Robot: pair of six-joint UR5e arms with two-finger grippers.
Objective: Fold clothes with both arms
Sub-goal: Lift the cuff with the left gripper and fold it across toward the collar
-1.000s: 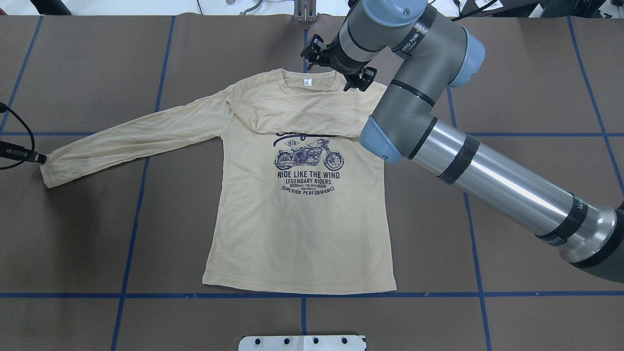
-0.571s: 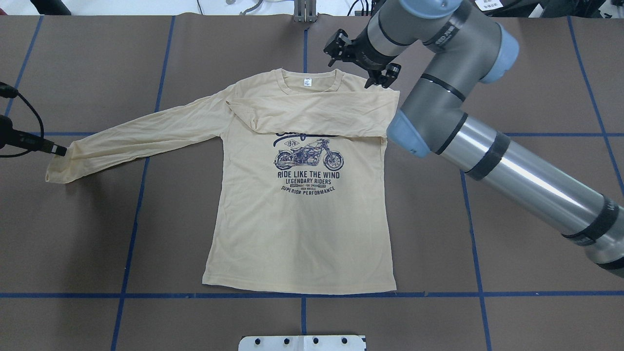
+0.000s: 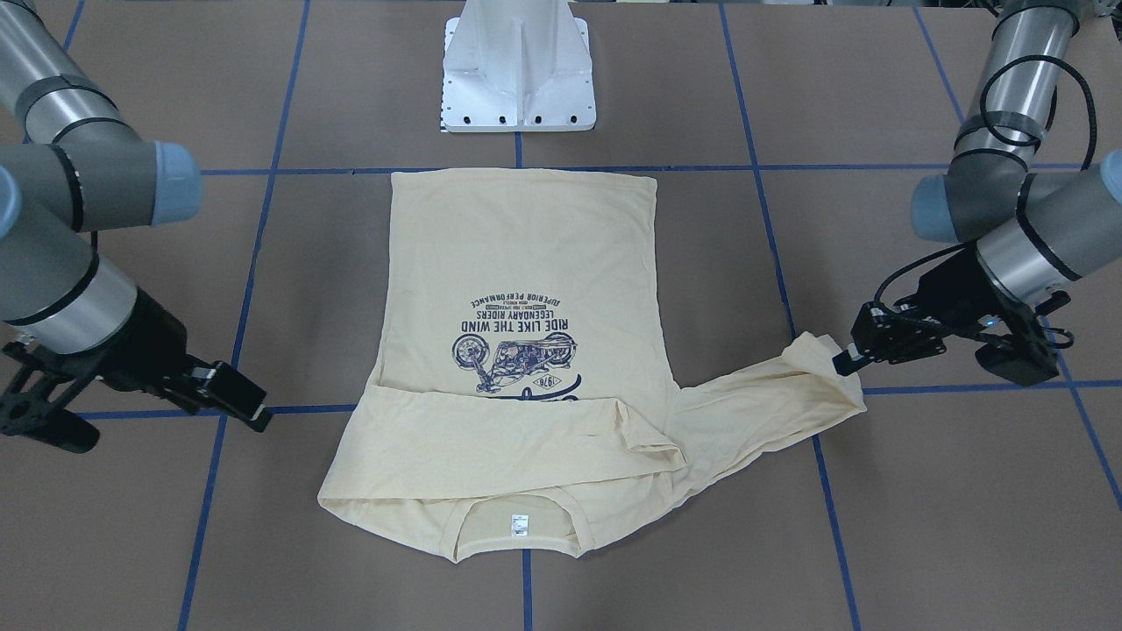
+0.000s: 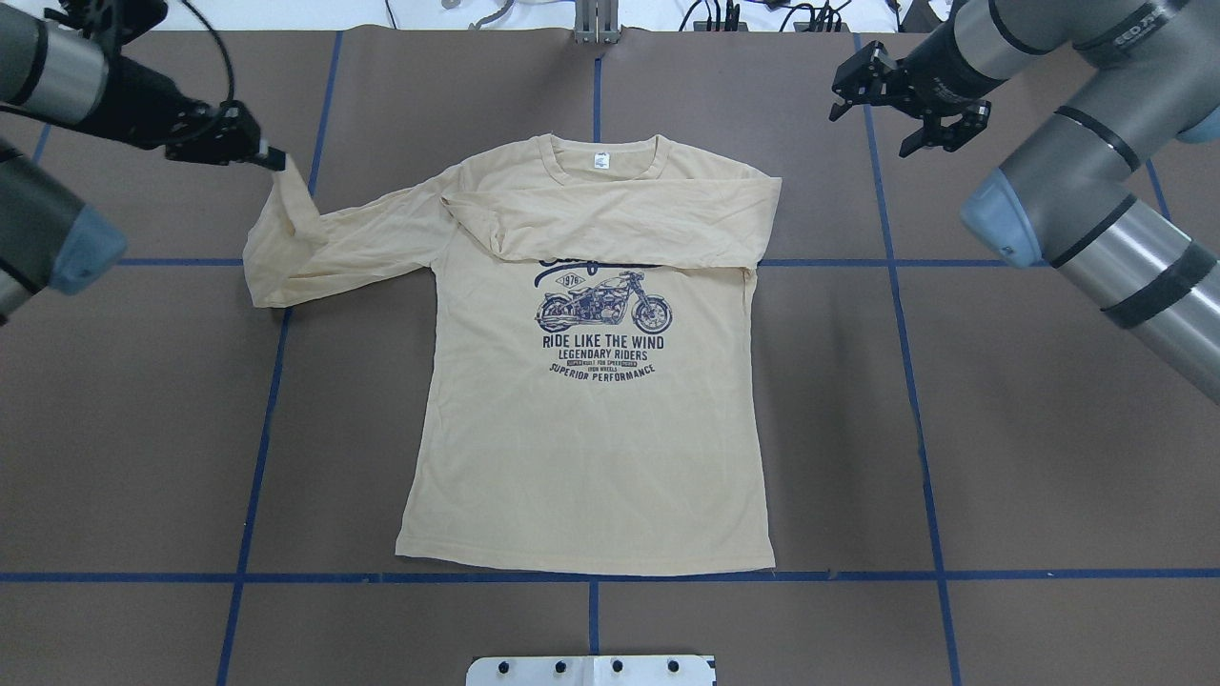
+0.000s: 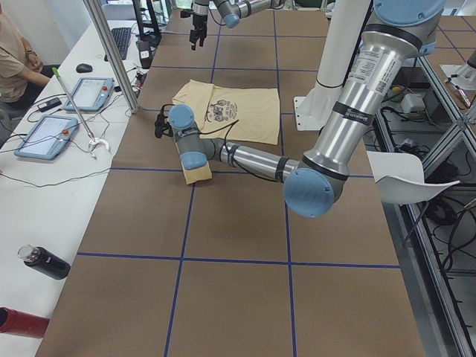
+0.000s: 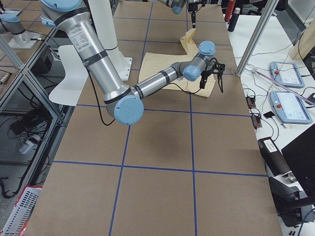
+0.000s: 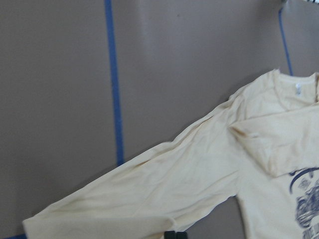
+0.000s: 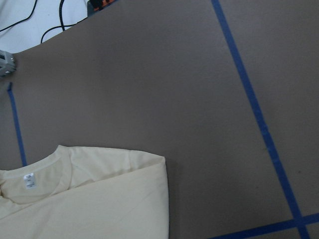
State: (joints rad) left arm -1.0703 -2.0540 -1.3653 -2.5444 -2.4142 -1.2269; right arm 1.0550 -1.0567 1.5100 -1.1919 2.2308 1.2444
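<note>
Nearest me, the white pedestal base (image 4: 591, 670) sits at the edge of the table (image 4: 1048, 457). Beyond it the T-shirt (image 4: 586, 457) lies flat, print up, with its hem toward me and its collar far. 1 sleeve (image 4: 620, 224) is folded across the chest and covers the top of the motorcycle print (image 4: 603, 310). My left gripper (image 4: 274, 158) is pinched closed on the cuff of the other sleeve (image 4: 324, 252) and holds it lifted off the table. My right gripper (image 4: 872, 129) hangs spread wide and empty past the shirt's far right shoulder, clear of the fabric.

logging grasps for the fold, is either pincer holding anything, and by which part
The left pincer grips the long-sleeved T-shirt by the cuff end of its unfolded sleeve. The right pincer is open, holding nothing.
</note>
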